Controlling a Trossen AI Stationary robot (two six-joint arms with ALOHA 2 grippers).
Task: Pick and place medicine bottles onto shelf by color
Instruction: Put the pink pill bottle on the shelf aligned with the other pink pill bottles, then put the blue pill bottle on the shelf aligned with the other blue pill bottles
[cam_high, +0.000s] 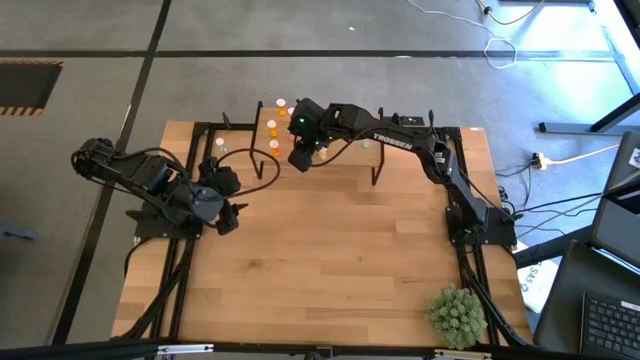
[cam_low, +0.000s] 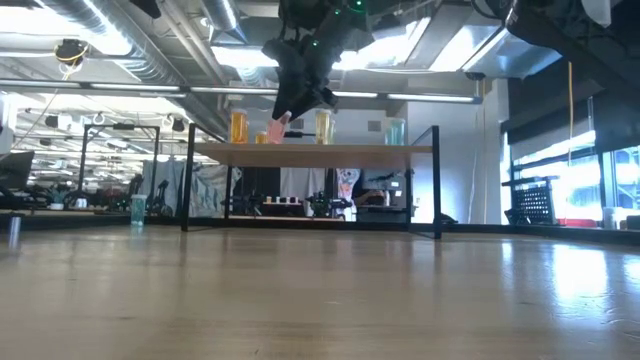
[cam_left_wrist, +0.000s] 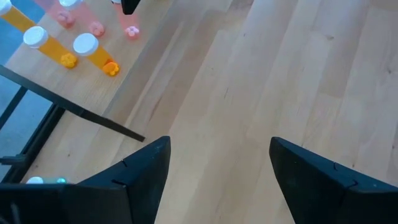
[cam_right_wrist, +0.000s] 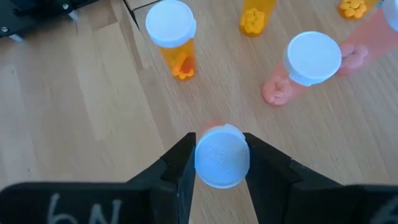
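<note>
bench (cam_high: 330, 260): light wood, plank-grained
shelf (cam_low: 310, 150): pale wood top, black legs
orange bottle (cam_right_wrist: 172, 37): orange body, white cap
pink bottle (cam_right_wrist: 308, 65): pink body, white cap
held bottle (cam_right_wrist: 222, 157): white cap, reddish edge
right hand (cam_right_wrist: 221, 168): black fingers
plant ball (cam_high: 457, 315): spiky green

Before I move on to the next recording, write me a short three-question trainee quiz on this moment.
1. True or false: the right hand is shut on a white-capped bottle above the shelf.
2. Which hand is open with nothing in it? A. left hand B. right hand
3. Fill in: the spiky green plant ball sits on the table near the ____ arm's base.

Key: 1 true; 2 A; 3 right.
</note>
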